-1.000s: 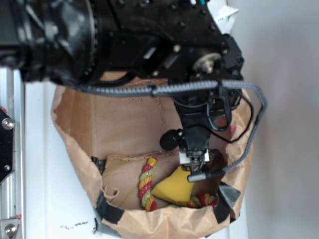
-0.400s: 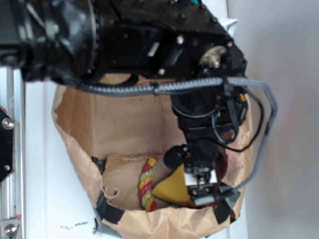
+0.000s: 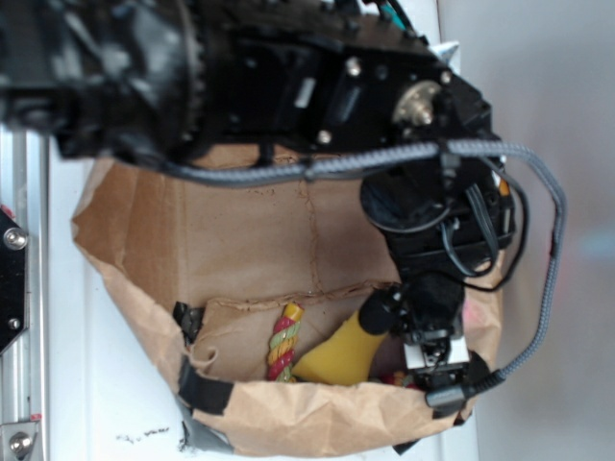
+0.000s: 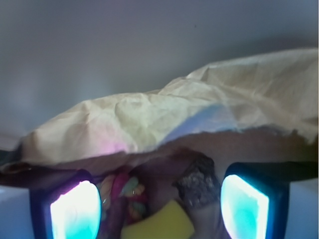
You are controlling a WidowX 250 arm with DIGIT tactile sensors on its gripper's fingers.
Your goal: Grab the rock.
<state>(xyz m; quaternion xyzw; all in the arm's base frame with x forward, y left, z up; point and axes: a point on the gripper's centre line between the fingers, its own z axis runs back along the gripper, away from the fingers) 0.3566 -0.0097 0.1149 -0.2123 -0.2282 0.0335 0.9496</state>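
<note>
**Wrist view finds rock between spread fingers inside paper bag**

Wrist camera, looking forward past two glowing cyan-white fingers (image 4: 76, 211), shows the small dark brown-grey rock (image 4: 198, 183) with its rough speckled surface sitting low in the frame, nearer the right-hand finger than the left. The fingers stand well apart at either side, touching nothing that can be seen. Just left of the rock and below it lies a corner of the yellow foam toy (image 4: 158, 222), and further left the blurred red, yellow and green braided rope (image 4: 124, 191). Behind them rises the crumpled wall of the brown paper bag (image 4: 164, 117), with a plain grey backdrop above.

From the exterior camera, the black WidowX arm (image 3: 288, 86) reaches across the top of the frame and down into the bag's right side, where the gripper (image 3: 437, 360) sits low against the near wall. A grey braided cable (image 3: 538, 250) loops around the wrist. The rope stands near the middle of the bag floor, the yellow toy between it and the gripper. The rock cannot be made out in this view. Black tape (image 3: 197, 394) patches the bag's lower left rim.
</note>
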